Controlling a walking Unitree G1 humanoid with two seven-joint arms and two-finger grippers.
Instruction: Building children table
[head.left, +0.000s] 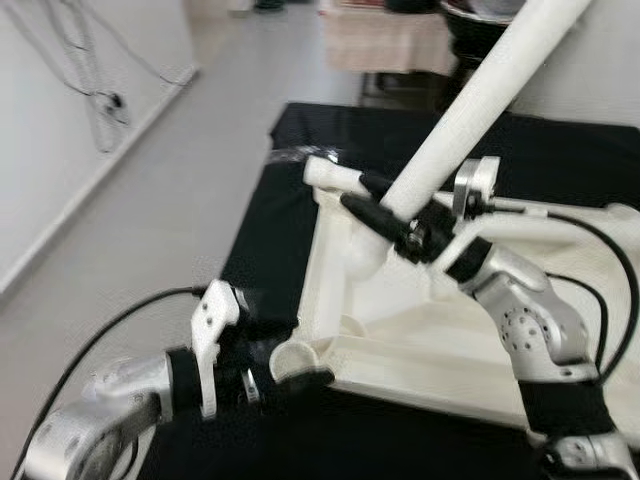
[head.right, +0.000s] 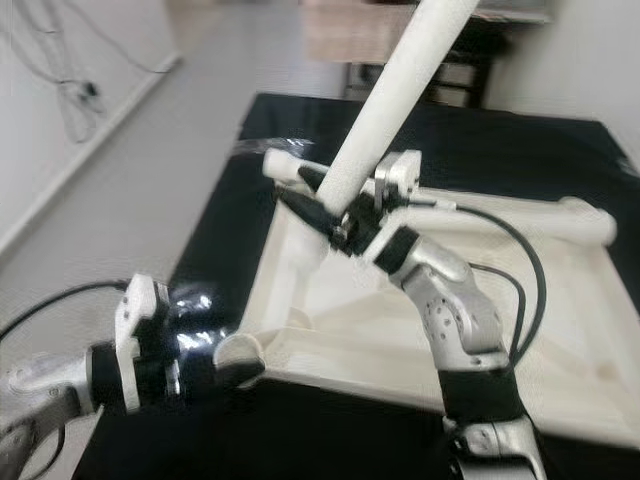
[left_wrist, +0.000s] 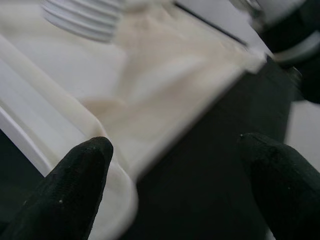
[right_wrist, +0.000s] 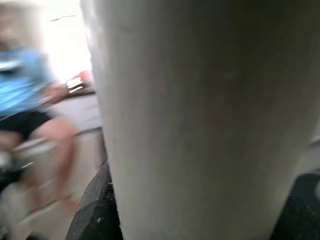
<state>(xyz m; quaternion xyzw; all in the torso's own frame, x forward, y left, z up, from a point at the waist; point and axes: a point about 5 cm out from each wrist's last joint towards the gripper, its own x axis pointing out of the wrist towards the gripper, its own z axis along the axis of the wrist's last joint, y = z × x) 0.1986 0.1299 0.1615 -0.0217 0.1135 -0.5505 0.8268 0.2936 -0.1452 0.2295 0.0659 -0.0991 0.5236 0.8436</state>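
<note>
One cream tabletop (head.left: 420, 340) is lying upside down on one black cloth (head.left: 560, 150), and one long white leg (head.left: 470, 110) is leaning up toward one o'clock from the right gripper. Two grippers are showing: the left gripper (head.left: 290, 375) is sitting at seven o'clock by the near corner, and the right gripper (head.left: 385, 210) is sitting at the centre. One blurred person (right_wrist: 30, 115) is sitting in the right wrist view.

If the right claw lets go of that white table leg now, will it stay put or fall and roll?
The white table leg leans steeply in the air over the tabletop, held low by the right claw, so released it would probably fall. It looks round and smooth, so likely to roll. It appears straight and stiff, not floppy.
</note>
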